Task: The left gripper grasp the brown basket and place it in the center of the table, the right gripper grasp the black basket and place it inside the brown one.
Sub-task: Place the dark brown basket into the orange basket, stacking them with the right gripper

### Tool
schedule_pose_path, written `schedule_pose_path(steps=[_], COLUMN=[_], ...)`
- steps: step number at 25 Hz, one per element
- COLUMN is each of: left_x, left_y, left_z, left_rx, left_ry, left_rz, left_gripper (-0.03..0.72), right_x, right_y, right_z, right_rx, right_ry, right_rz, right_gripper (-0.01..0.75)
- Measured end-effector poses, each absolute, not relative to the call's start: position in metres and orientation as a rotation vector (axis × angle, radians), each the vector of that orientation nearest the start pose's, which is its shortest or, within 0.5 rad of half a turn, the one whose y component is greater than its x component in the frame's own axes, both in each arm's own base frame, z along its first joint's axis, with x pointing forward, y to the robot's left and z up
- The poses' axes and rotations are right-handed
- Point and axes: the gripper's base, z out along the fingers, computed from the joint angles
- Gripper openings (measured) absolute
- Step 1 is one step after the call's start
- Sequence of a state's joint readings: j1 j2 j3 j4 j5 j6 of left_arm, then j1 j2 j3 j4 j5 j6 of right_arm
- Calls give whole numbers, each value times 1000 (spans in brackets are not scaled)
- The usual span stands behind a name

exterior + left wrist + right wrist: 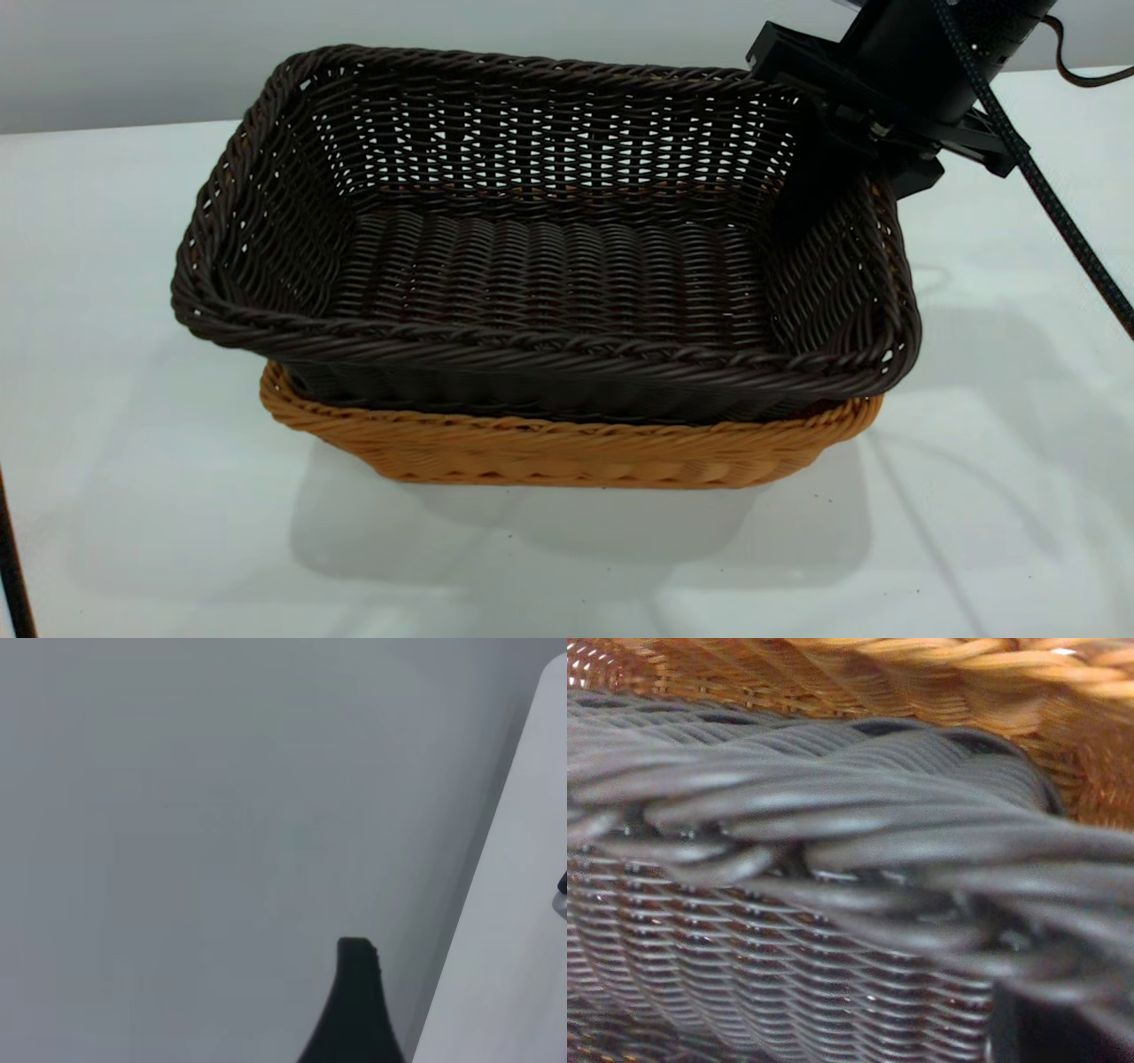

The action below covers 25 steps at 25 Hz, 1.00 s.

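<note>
Exterior view: the black basket sits nested inside the brown basket, its braided rim standing higher, so that only the brown one's near wall and rim show below it. The pair rests near the middle of the white tabletop. The black basket sits slightly tilted, its left end raised a little above the brown rim. The right gripper reaches down from the upper right to the black basket's far right corner; one dark finger runs down the inside of that wall, and the jaws look narrowed on the wall there. A braided cable hangs from the arm across the right side.

Left wrist view: the left gripper shows only as one dark fingertip against a plain grey surface, with a pale edge alongside. Neither basket appears here, and I cannot tell how its jaws stand.

Right wrist view: the black basket's thick braided rim fills the picture at close range, its woven wall beneath. The brown basket's weave and rim lie just beyond, touching or nearly touching it. A dark finger shows against the black wall.
</note>
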<state>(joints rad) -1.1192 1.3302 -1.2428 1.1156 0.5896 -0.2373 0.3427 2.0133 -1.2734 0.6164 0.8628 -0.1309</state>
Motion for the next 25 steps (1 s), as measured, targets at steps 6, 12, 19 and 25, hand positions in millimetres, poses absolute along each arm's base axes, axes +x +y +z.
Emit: schedule_pose_path(steps=[6,12,19,25], left_x=[170,170,170,170], left_y=[-247,-247,-247,-247], left_z=[406,406,406,406], left_rx=[1262,1263,1262,1262], left_ry=[1320,1322,1325,1325], left_rz=[261,260,257,257], left_gripper=[512,512,512,512], right_x=[344,343,349,361], right_y=[166,166,169,167], right_z=[146,149,167,198], right_rx=[-123,-139,-274,-408], right_ry=[3061,3061,3071,3084], right_rz=[754,763,755,668], right_gripper=[393,586,594,594])
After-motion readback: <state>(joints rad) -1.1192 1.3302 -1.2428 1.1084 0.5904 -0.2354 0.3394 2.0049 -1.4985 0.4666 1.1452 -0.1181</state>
